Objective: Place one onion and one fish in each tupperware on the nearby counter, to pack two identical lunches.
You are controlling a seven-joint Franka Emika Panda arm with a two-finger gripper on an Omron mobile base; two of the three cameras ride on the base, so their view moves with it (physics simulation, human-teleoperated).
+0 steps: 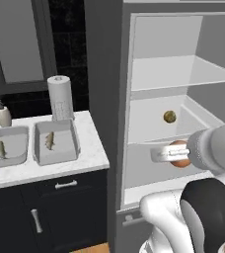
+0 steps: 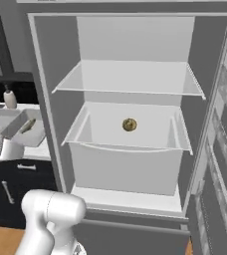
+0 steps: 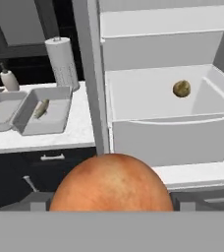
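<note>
Arm reaching level in front of the open fridge, jaws spread wide around the orange onion, gripping it. Olive onion sits in the fridge drawer, near its back wall. On the counter, two tupperware side by side, left one and right one, a fish in each.

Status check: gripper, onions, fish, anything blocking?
Gripper closed on orange onion, outside the fridge. Olive onion in fridge drawer. One fish in each tupperware. Path to counter looks clear.
</note>
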